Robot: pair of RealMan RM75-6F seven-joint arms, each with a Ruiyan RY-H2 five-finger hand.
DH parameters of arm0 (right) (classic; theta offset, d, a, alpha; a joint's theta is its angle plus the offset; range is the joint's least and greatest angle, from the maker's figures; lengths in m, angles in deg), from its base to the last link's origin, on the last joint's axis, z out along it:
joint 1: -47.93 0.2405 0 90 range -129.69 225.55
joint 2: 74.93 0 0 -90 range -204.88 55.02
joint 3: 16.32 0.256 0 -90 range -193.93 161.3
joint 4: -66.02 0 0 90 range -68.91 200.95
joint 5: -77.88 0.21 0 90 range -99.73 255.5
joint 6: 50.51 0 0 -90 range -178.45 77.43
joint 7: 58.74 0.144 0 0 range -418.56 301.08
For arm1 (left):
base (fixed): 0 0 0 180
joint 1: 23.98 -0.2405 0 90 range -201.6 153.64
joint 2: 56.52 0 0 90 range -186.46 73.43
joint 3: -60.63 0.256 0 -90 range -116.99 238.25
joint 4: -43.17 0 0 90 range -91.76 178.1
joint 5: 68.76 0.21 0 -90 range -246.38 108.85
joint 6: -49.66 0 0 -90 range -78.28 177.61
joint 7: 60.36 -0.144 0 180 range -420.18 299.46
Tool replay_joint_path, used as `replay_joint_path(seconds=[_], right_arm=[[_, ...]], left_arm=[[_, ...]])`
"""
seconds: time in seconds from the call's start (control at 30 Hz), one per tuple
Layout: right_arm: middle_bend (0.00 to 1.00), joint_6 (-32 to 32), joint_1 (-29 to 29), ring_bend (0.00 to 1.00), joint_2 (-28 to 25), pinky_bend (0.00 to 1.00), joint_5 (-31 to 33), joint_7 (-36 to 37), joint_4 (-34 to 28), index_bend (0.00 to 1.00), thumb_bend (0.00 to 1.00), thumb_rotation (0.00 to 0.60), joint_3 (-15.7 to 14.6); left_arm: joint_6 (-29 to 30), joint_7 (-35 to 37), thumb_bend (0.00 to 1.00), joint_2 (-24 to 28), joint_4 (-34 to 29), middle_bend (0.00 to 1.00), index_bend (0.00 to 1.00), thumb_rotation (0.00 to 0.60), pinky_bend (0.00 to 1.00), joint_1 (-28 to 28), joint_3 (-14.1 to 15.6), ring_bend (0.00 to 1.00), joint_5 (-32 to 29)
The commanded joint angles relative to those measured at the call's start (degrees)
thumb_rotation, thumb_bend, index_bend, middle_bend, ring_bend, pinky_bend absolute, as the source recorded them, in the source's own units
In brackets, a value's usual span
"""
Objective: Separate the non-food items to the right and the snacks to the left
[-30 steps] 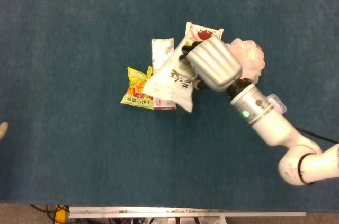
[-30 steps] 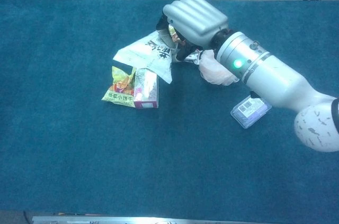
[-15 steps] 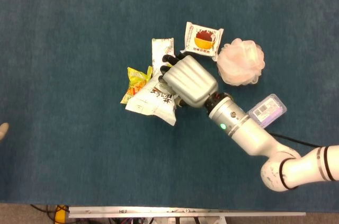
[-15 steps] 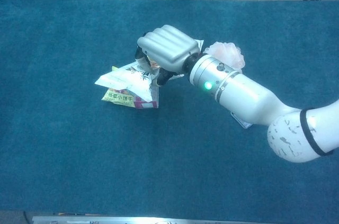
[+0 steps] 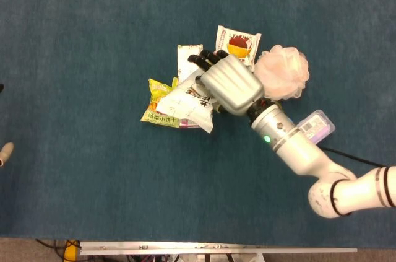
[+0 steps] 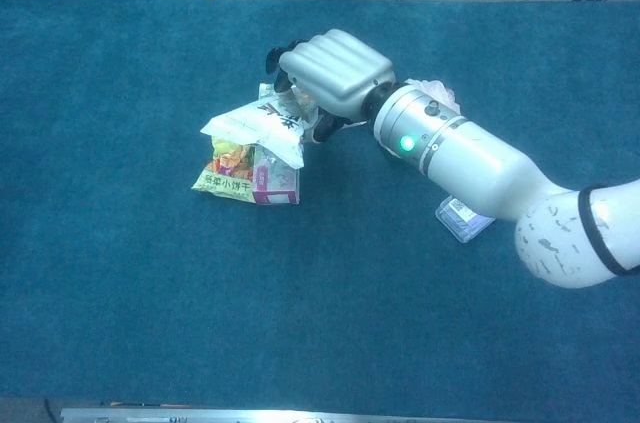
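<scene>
While gripped, white snack bag hangs.

Right hand covers part of the white snack bag; that bag overlaps the pink box; pink bath pouf largely hidden behind the forearm; clear case partly occluded.

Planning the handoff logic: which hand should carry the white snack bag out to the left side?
Right. The right hand already grips the white snack bag above the yellow packet and pink box. The left hand only shows its fingertips at the left edge of the head view, so it is further away.
</scene>
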Motion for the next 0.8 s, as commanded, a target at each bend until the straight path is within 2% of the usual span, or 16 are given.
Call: replay_joint_path(seconds=[0.03, 0.2, 0.27, 0.33, 0.37, 0.4, 0.47, 0.5, 0.8], right_arm=[[0.23, -1.2, 0.5, 0.21, 2.0, 0.35, -1.0, 0.2, 1.1, 0.04, 0.47, 0.6, 0.5], [0.22, -2.6, 1.1, 0.2, 5.4, 0.35, -2.2, 0.8, 3.5, 0.04, 0.46, 0.6, 1.6], [0.2, -2.6, 1.5, 0.16, 6.6, 0.33, -2.0, 1.0, 4.3, 0.03, 0.44, 0.6, 1.9], [0.13, -1.9, 1.9, 0.1, 7.1, 0.27, -1.1, 0.3, 4.4, 0.01, 0.37, 0.6, 2.0], [0.09, -1.6, 2.1, 0.07, 7.3, 0.24, -0.6, -0.1, 4.4, 0.0, 0.31, 0.6, 2.2], [0.03, -1.4, 2.3, 0.03, 7.3, 0.18, -0.2, -0.5, 4.3, 0.0, 0.18, 0.6, 2.2], [0.0, -1.5, 2.6, 0.0, 7.6, 0.14, 0.3, -1.4, 4.4, 0.0, 0.03, 0.6, 2.4], [0.0, -1.5, 2.6, 0.0, 7.7, 0.13, 0.4, -1.5, 4.5, 0.0, 0.0, 0.6, 2.3], [0.0, -2.5, 2.2, 0.0, 7.0, 0.1, 0.2, -1.4, 4.7, 0.0, 0.0, 0.6, 2.5]], left_arm=[[0.2, 0.2, 0.23, 0.1, 0.2, 0.01, 0.0, 0.6, 0.03, -0.3, 0.1, 0.0, -0.1], [0.3, 0.6, 0.23, 0.3, 0.4, 0.01, 0.0, 0.6, 0.03, -0.4, 0.1, 0.0, -0.3], [0.3, 0.6, 0.23, 0.4, 0.4, 0.01, 0.0, 0.6, 0.03, -0.4, 0.2, 0.0, -0.2], [0.4, 0.7, 0.23, 0.4, 0.4, 0.01, 0.0, 0.6, 0.03, -0.5, 0.3, 0.0, -0.1], [0.5, 0.7, 0.23, 0.5, 0.4, 0.01, 0.0, 0.6, 0.03, -0.6, 0.3, 0.0, -0.1], [0.5, 0.7, 0.23, 0.5, 0.4, 0.01, 0.0, 0.6, 0.03, -0.6, 0.3, 0.0, -0.1], [0.5, 0.8, 0.23, 0.5, 0.4, 0.01, 0.0, 0.6, 0.03, -0.6, 0.3, 0.0, -0.2], [0.5, 0.8, 0.23, 0.5, 0.3, 0.01, 0.0, 0.6, 0.03, -0.6, 0.3, 0.0, -0.2], [0.2, 0.5, 0.23, 0.5, 0.2, 0.01, 0.0, 0.6, 0.03, -0.5, 0.3, 0.0, -0.2]])
